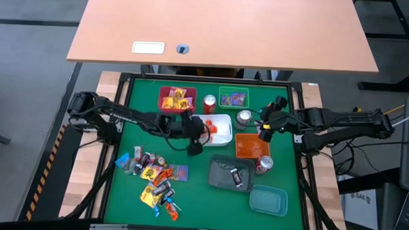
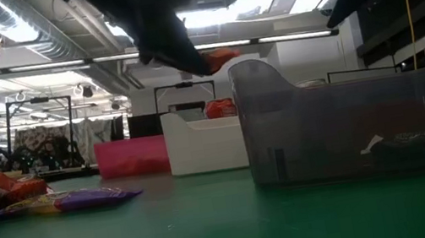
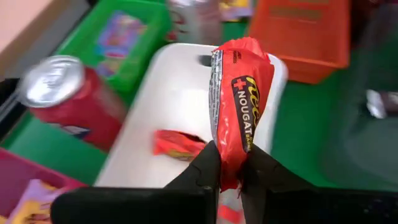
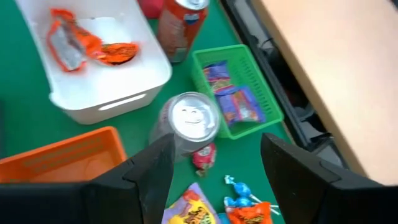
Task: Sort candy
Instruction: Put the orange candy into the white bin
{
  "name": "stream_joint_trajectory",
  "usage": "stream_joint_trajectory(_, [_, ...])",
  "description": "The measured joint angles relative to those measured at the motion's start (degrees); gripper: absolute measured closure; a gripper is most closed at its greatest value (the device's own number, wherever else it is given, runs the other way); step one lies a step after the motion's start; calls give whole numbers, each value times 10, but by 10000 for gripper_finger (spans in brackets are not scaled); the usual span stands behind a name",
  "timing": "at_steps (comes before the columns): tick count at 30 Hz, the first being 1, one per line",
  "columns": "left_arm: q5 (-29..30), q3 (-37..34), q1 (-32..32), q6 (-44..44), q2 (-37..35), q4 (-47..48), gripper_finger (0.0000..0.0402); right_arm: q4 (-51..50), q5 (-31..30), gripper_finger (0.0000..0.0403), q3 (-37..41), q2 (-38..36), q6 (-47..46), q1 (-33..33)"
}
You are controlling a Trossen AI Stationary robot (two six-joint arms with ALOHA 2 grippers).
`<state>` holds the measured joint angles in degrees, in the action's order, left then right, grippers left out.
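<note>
A: The left gripper (image 3: 230, 177) pinches an orange nougat candy bar (image 3: 241, 106) by its lower end, hanging over the near rim of the white tray (image 3: 168, 93). How to place it well?

B: Carry it a little farther over the tray's floor, lower it, then let go beside the orange wrapper (image 3: 179, 144) already inside.

A: Its orientation?

B: Long axis runs outward from the fingers toward the tray's far end. The right gripper (image 4: 214, 171) waits, jaws wide and empty, above a silver can (image 4: 189, 121)
</note>
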<state>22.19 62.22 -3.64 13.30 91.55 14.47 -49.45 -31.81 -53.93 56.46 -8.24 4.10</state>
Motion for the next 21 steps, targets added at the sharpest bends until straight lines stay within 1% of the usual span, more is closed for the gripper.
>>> stream_joint_trajectory(3, [0, 0, 21, 0, 0, -2, 377, 0, -17, 166, 0, 0, 0, -3])
stream_joint_trajectory(8, [-1, 0, 41, 0, 0, -6, 372, 0, -17, 166, 0, 0, 0, -47])
stream_joint_trajectory(11, [-2, 0, 48, 0, 0, -5, 353, 0, -16, 166, 0, 0, 0, -90])
stream_joint_trajectory(15, [-2, 0, 55, 0, 0, -5, 318, 0, -16, 166, 0, 0, 1, -157])
stream_joint_trajectory(18, [-2, 0, 57, 0, 0, -5, 299, 0, 9, 166, 0, 0, 26, -213])
stream_joint_trajectory(21, [-2, 0, 57, 0, 0, -5, 290, 5, 59, 166, 0, 0, 47, -274])
